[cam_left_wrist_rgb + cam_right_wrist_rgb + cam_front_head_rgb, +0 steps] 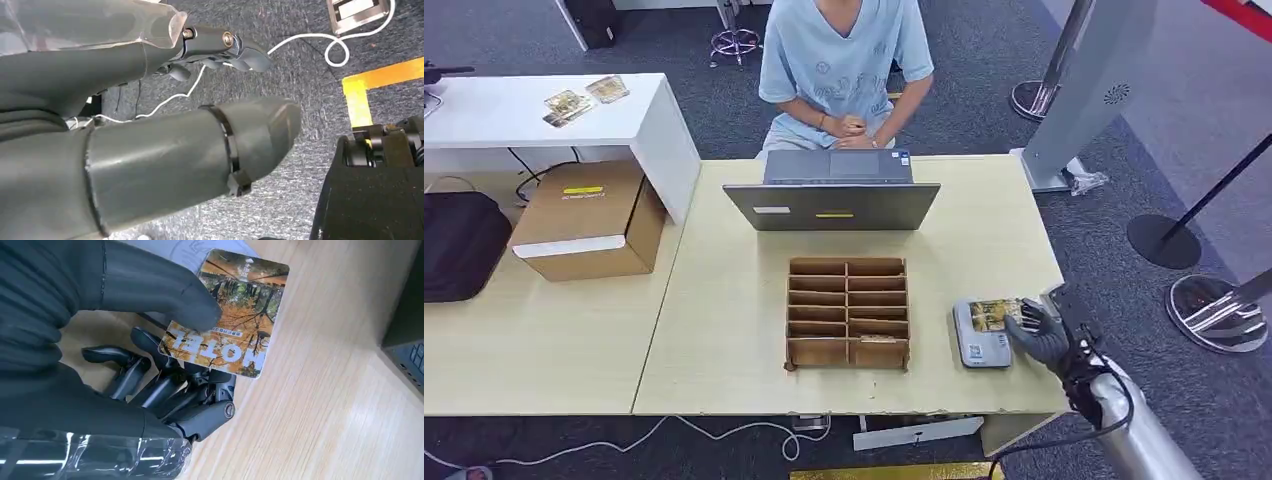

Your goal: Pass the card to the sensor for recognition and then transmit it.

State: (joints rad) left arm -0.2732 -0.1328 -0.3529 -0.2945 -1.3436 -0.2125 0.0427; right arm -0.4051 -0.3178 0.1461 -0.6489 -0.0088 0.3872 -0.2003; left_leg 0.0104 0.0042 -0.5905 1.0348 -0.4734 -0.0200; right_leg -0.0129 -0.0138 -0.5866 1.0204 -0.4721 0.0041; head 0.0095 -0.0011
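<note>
A card [235, 320] printed with orange autumn trees is pinched between my right hand's thumb and fingers [170, 315]. In the head view my right hand [1042, 332] holds this card [994, 314] over the grey sensor pad [980, 338], which lies on the table's right side, right of the cardboard organiser [848, 312]. My left hand [150, 145] hangs beside the body over grey carpet, its fingers apart with nothing in them.
A grey laptop [834, 192] stands open behind the organiser, and a person in a light blue shirt [844, 60] sits behind it. A cardboard box [589, 220] and a black bag [462, 245] sit at the left. Two more cards [584, 98] lie on the white desk.
</note>
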